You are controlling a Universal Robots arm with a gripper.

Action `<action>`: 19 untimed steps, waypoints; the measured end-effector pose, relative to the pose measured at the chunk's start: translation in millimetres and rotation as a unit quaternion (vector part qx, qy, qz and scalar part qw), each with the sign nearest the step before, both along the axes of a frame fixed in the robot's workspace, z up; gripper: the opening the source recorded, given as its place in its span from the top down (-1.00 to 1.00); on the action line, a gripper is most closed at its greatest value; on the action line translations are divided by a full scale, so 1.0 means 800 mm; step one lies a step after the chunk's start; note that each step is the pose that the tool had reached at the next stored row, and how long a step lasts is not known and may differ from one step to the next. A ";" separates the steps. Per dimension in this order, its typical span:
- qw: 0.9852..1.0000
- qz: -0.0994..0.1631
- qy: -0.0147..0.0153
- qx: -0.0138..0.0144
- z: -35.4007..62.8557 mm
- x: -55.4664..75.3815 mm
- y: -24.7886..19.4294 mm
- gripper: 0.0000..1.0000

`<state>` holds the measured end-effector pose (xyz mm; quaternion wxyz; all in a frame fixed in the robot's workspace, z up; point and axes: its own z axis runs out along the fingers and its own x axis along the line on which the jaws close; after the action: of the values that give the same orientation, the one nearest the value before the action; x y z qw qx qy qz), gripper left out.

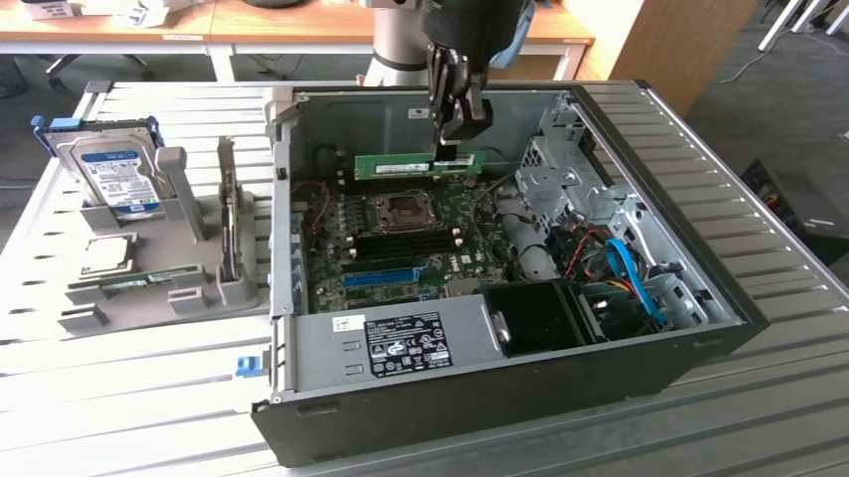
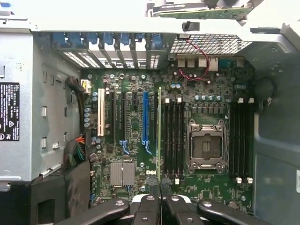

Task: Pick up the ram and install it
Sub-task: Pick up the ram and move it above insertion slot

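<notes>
**A:** Where's the ram (image 1: 412, 167)?

**B:** Upper middle of the exterior view, lengthwise over the motherboard (image 1: 398, 238), inside the open computer case (image 1: 531, 397).

**A:** And the claw (image 1: 454, 147)?

**B:** Pinched narrow on the ram's top edge, near the end toward the exterior view's right.

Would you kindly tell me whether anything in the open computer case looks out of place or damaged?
Nothing looks damaged or spilled. One oddity: the processor socket stands empty, while the ram hangs level in the shut gripper above the motherboard.
</notes>
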<state>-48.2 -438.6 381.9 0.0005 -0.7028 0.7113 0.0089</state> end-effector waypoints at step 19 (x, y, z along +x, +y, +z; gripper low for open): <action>1.000 0.000 0.000 0.000 -0.001 0.000 0.0382 0.76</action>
<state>-48.2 -408.0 381.5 0.0005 -0.7027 0.7114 0.0089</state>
